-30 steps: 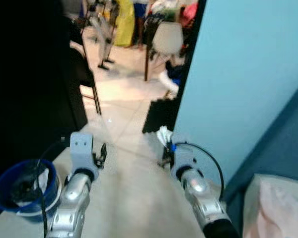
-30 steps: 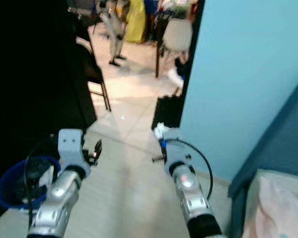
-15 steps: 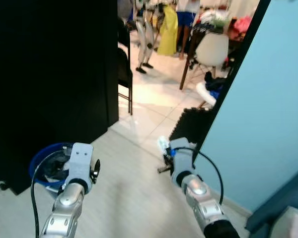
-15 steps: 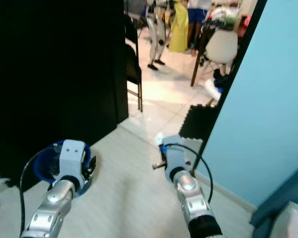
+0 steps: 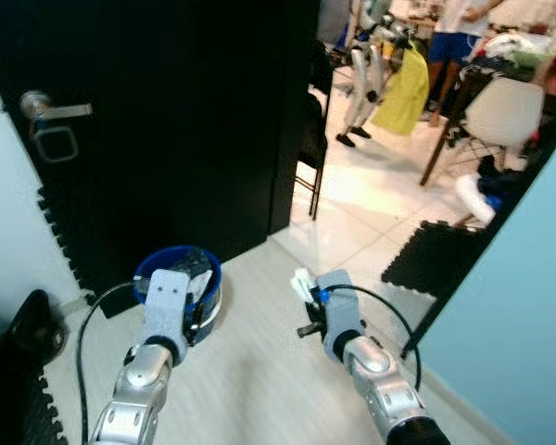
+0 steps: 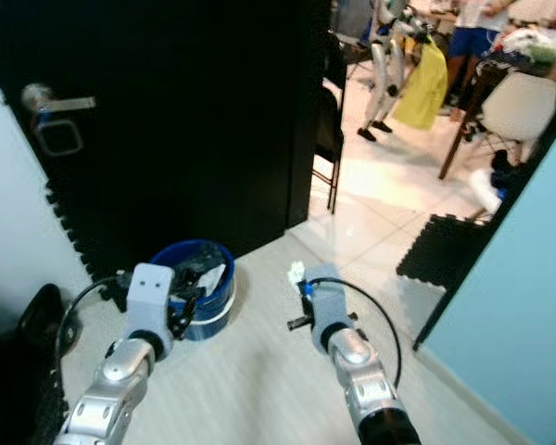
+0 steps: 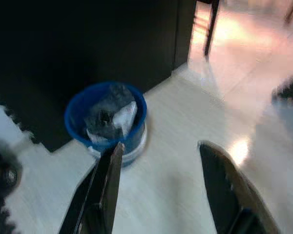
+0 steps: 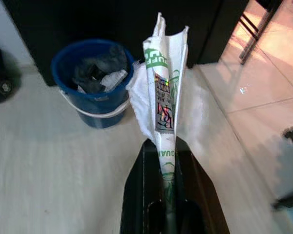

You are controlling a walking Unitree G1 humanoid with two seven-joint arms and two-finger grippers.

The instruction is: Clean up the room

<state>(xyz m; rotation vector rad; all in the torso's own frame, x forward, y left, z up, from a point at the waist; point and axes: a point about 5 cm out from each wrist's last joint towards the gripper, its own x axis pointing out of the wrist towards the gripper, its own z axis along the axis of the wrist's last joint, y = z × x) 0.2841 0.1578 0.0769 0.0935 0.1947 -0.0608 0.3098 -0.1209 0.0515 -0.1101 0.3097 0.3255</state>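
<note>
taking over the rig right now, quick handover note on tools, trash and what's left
Right tool: shut on a white-and-green wrapper, held above the floor.
Left tool: open, nothing in it, pointing toward the blue bucket.
The bucket stands on the pale floor by the black door and already holds some trash.
Done: wrapper picked up.
Left: carry it to the bucket, drop it in.

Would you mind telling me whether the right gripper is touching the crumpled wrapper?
Touching: in the right wrist view the right gripper has its black fingers closed on the wrapper, which sticks out beyond them.

The blue bucket (image 8: 94, 80) holds dark, blurred contents that cannot be identified
</note>
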